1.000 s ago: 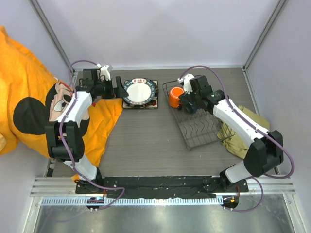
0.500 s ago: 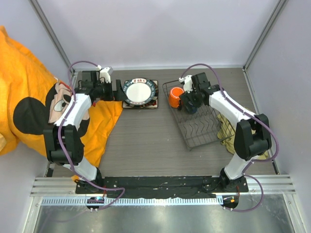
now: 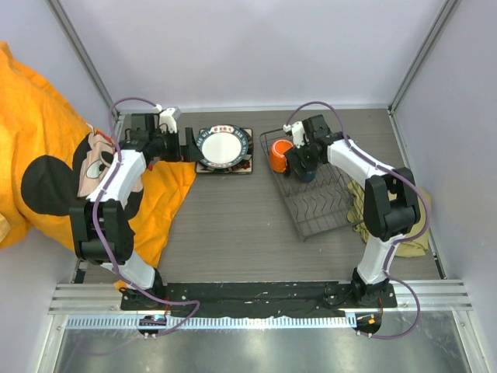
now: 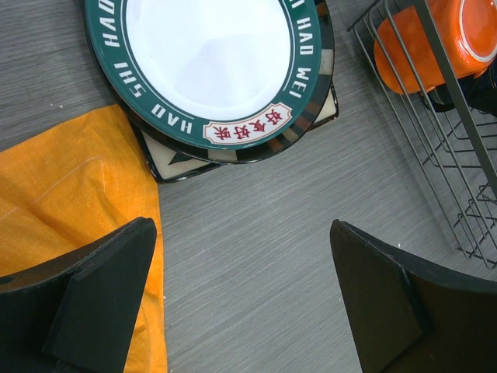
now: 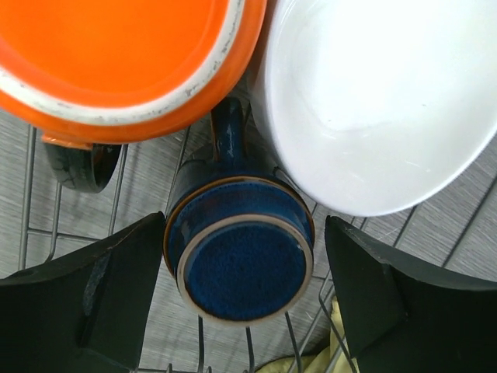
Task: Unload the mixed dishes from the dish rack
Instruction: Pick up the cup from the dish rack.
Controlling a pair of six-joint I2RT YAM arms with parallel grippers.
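The dish rack [image 3: 318, 210] lay on the surface [image 3: 233, 225]. At its far end the right hand [image 3: 303, 165] hung open astride the small dark-blue cup [image 5: 245, 276], beside the orange mug [image 3: 280, 156] and the white bowl [image 5: 380, 101]. The left hand [image 4: 242, 264] gaped open near the round plate [image 4: 210, 54], which sat on the square plate [image 4: 167, 159].

The right tool [image 3: 301, 165] has edged across the dish rack [image 3: 314, 203], closer to the orange mug [image 3: 279, 158].
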